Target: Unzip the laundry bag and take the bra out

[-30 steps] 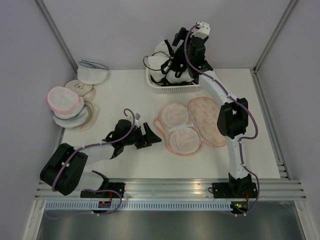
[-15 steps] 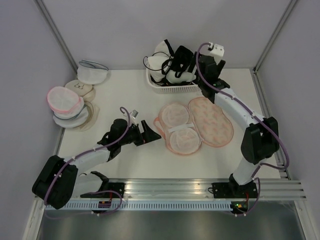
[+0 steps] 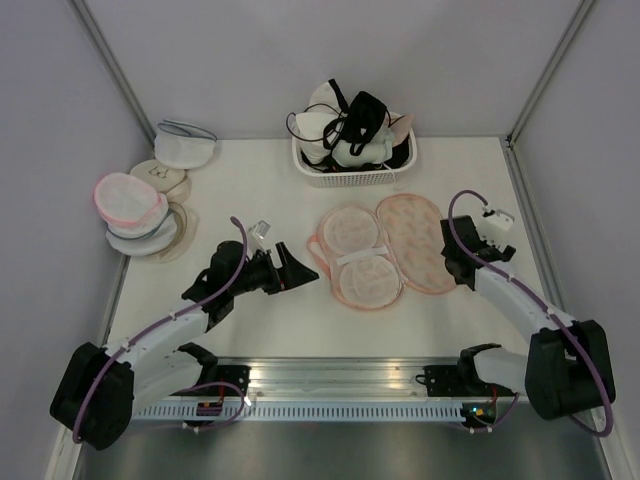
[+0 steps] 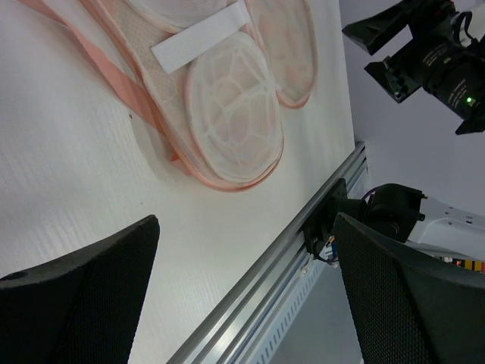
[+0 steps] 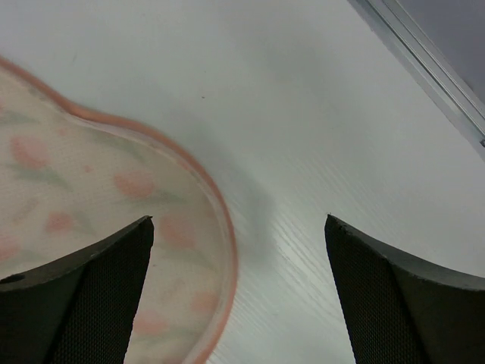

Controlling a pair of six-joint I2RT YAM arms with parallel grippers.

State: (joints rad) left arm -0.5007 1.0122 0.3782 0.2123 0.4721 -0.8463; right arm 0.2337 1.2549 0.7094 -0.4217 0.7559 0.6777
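The laundry bag lies opened flat in mid-table: a floral half (image 3: 420, 240) on the right and a mesh-lined half (image 3: 358, 258) with a white strap on the left. The whitish bra (image 3: 338, 128) with dark straps lies in the white basket (image 3: 350, 178) at the back. My left gripper (image 3: 303, 268) is open and empty, just left of the bag; its wrist view shows the mesh half (image 4: 227, 114). My right gripper (image 3: 450, 268) is open and empty at the bag's right edge; its wrist view shows the floral half (image 5: 91, 227) under the left finger.
A black bra (image 3: 370, 108) lies in the same basket. Round mesh bags (image 3: 130, 200) are stacked at the left, with a white one (image 3: 185, 145) behind them. The metal rail (image 3: 340, 375) runs along the near edge. Walls close in the table on three sides.
My right arm has drawn back from above the basket to low beside the bag's right edge. My left arm has raised its gripper slightly, almost in place.
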